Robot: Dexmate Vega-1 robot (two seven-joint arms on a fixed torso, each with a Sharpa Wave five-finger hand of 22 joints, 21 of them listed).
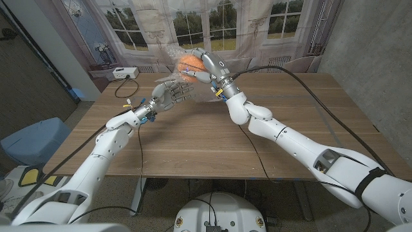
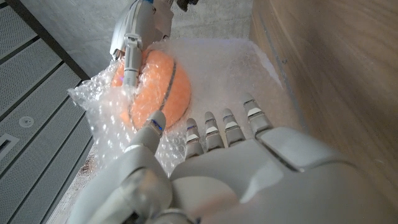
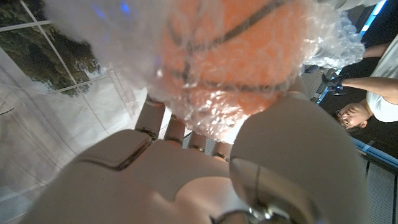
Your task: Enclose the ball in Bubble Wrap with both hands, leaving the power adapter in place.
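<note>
An orange ball [image 1: 189, 63] with dark seams sits half wrapped in clear Bubble Wrap [image 1: 168, 76], lifted above the far middle of the wooden table [image 1: 212, 135]. My right hand [image 1: 209, 66] grips the ball [image 3: 230, 50] through the wrap [image 3: 93, 37], its fingers [image 2: 132, 53] laid over the top. Just below and to the left, my left hand [image 1: 172, 94] reaches up with fingers apart. Its thumb [image 2: 154, 123] touches the loose wrap [image 2: 106, 106] beside the ball [image 2: 155, 90], and the fingertips [image 2: 225, 119] lie against the sheet without closing on it.
A white boxy device [image 1: 123, 73] with a cable sits on the table's far left corner. Windows and a curtain line the back wall. A person [image 3: 367, 112] is visible in the right wrist view. Black cables [image 1: 283, 72] run along both arms.
</note>
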